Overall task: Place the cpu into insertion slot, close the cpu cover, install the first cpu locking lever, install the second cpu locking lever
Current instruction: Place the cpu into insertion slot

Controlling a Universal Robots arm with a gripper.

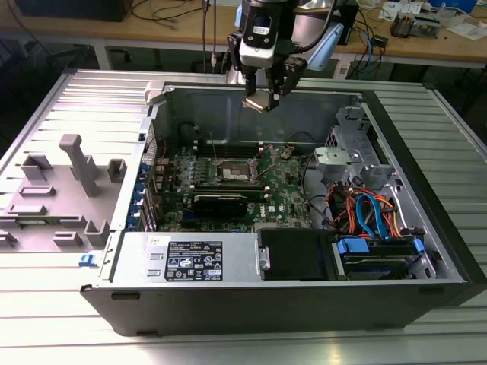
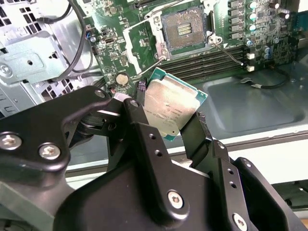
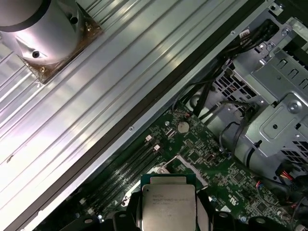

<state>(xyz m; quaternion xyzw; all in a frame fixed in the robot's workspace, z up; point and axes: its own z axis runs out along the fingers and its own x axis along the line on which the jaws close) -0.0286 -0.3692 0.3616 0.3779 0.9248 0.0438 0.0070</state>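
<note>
Carrying stage, by the look of it. Clamped between the fingers (image 2: 144, 139) by two opposite edges in the second wrist view: the cpu (image 2: 169, 106), tilted, metal top outward. Hanging with the gripper (image 1: 265, 94) at the upper middle of the exterior view, above the open computer case (image 1: 228, 262) and well apart from the socket (image 1: 234, 173) near the frame's centre. Not seated yet. Socket bare, contacts exposed, with the cover (image 2: 131, 44) standing open beside it and a thin lever (image 2: 230, 54) sticking out on the other side.

To do this well: level the chip before lowering, match its corner to the socket, descend straight, let go only once flat. No sliding or pressing, since the contacts are probably delicate.

Around: green motherboard (image 1: 285, 182), long black card (image 1: 219, 204) just below the socket, memory slots (image 2: 216, 60), orange and blue cables (image 1: 365, 209) toward the exterior view's right, grey fixtures (image 1: 76, 163) on the counter (image 1: 46, 327) at the left. Likeliest obstacles: raised cover and lever, both close to the descent path.
</note>
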